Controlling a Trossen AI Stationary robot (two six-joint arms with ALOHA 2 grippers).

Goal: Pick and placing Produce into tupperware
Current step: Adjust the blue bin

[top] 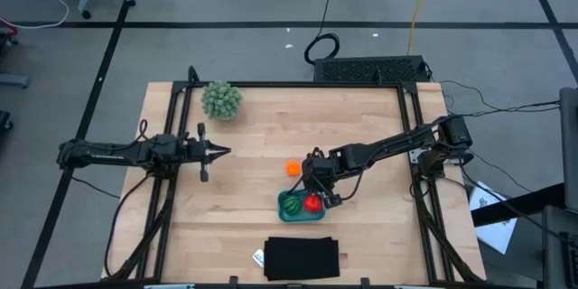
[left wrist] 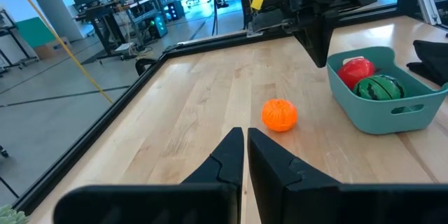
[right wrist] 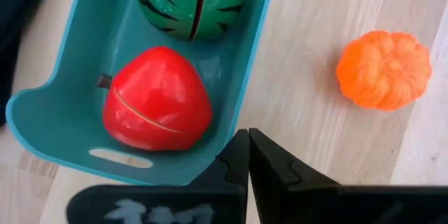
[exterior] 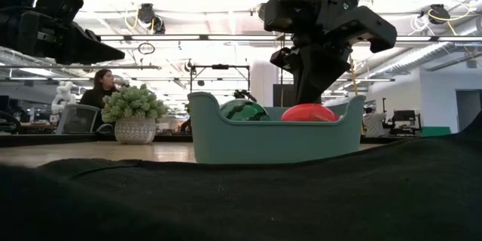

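Note:
The teal tupperware (top: 301, 218) (right wrist: 63, 63) sits on the table toward the near edge. In it lie the green striped piece (top: 290, 204) (right wrist: 189, 0) and the red piece (top: 312, 203) (right wrist: 155, 101). The orange piece (top: 293, 168) (right wrist: 383, 68) rests on the wood just beyond the tupperware's far side. My right gripper (top: 321, 193) (right wrist: 248, 143) is shut and hangs over the tupperware's right end, by the rim next to the red piece. My left gripper (top: 217, 151) (left wrist: 245, 147) is shut and waits over the table's left half, pointing at the orange piece (left wrist: 279, 114).
A pale-green fuzzy ball plant in a pot (top: 221, 99) (exterior: 134, 113) stands near the far-left corner. A black flat rectangle (top: 302, 257) lies at the near edge, in front of the tupperware. Bare wood lies between the arms. A person (exterior: 102, 90) sits in the room beyond.

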